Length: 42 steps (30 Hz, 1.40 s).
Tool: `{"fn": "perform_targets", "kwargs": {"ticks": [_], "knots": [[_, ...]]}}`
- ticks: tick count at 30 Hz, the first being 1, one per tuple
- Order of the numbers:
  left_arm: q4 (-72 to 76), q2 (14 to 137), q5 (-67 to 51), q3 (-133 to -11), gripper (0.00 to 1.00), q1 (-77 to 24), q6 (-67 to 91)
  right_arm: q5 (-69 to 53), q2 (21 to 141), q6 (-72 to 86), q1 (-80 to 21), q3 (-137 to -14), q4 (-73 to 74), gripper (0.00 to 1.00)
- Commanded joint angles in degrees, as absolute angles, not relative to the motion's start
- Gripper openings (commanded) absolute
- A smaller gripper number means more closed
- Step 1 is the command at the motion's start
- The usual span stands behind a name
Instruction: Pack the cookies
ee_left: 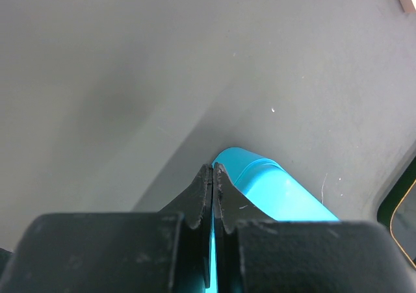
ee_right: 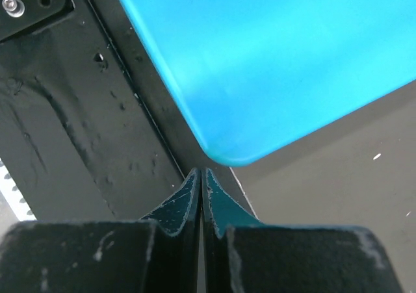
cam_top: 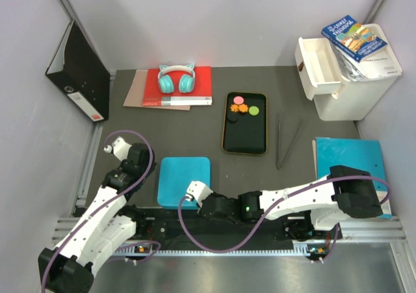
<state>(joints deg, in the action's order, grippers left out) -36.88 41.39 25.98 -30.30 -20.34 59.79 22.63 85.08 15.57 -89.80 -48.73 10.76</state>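
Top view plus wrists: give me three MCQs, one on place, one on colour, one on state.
1. Where are the cookies? A in a bowl; B in the tray; C on a plate.
2. Colour of the headphones? A red; B teal; C black.
3. State of the left gripper? A open; B shut on a cookie; C shut, empty.
Answers: 1 B, they lie at the black tray's far end. 2 B, cups are teal, the band whitish. 3 C, the left wrist view shows its fingers together with nothing between.

Blue lid smooth plas. — tbl matt.
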Motion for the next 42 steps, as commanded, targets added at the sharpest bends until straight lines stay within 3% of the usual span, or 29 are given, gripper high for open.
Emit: {"fn": "perform_targets", "kwargs": {"ticks": [1,20,29,33,38,41,42], "knots": [[-35.60,41.04,26.46,-29.62,0.00,-20.04,58.97,25.93,86.39,15.56,-90.53,-49.22,6.51,0.00],[-36.04,40.43,26.10,-29.00,0.00,-20.04,59.15,28.04,88.68,14.77,-90.53,-51.24,6.24,0.00],[-36.04,40.34,26.81,-29.44,0.00,-20.04,58.97,31.45,76.74,11.25,-93.87,-52.64,10.98,0.00],[-35.16,40.43,26.46,-29.36,0.00,-20.04,59.24,30.25,73.74,11.60,-88.19,-56.68,13.18,0.00],[-35.07,41.13,26.10,-30.58,0.00,-20.04,58.63,18.74,75.57,17.48,-77.89,-57.83,8.54,0.00],[-34.89,40.96,24.79,-31.90,0.14,-20.04,57.31,9.87,77.16,22.49,-71.47,-55.30,1.53,0.00],[-34.54,40.52,24.09,-32.34,0.27,-20.04,56.70,7.67,78.21,23.72,-69.80,-54.50,0.45,0.00]]}}
